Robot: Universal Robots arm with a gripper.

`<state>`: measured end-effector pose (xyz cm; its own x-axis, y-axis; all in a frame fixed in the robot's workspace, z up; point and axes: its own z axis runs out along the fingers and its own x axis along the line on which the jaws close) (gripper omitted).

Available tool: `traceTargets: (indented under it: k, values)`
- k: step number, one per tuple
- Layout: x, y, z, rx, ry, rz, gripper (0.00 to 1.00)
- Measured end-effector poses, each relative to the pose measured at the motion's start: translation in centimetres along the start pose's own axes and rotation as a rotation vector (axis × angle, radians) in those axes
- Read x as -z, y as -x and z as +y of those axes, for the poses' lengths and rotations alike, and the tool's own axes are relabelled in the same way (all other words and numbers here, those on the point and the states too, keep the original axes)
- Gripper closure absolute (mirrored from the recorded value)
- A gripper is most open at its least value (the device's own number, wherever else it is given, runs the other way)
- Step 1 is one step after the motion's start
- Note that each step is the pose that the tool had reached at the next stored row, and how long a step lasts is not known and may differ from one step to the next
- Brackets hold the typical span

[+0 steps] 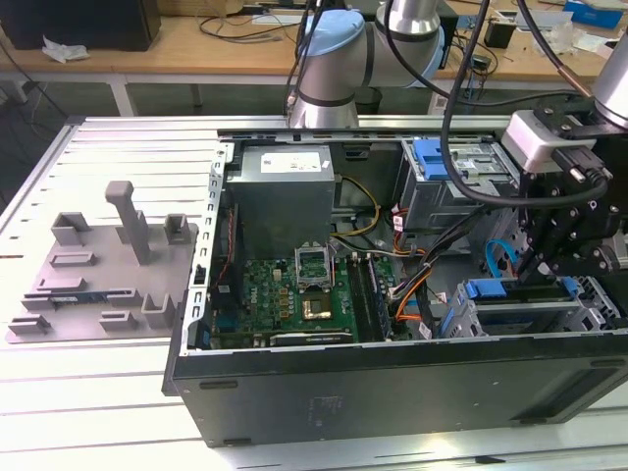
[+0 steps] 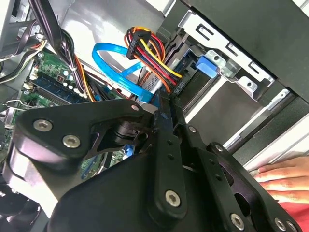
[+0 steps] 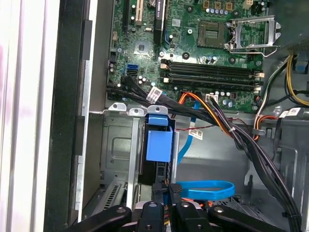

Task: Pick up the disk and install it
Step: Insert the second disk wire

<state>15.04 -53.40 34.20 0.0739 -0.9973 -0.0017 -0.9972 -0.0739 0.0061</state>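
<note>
Exterior view has the tool (image 1: 543,263) low over the drive cage, pinching the disk (image 1: 520,290) by its blue carrier, directly beneath the fingertips. It looks rigid, fairly heavy and shock-sensitive; that carrier edge seems the safest hold.

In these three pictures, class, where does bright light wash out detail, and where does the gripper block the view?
In the exterior view, the bare table glares pale. In the first wrist view, the case's outer side bleaches nearly white. In the second wrist view, the gripper looms dark across the lower frame, while the metal drive cage shines bright.
</note>
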Motion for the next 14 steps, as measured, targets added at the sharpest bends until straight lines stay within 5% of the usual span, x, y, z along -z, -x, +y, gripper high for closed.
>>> traceTargets:
  k: [14]
  values:
    - [-0.36, -0.11, 0.0, 0.0, -0.0014, -0.0165, 0.84]
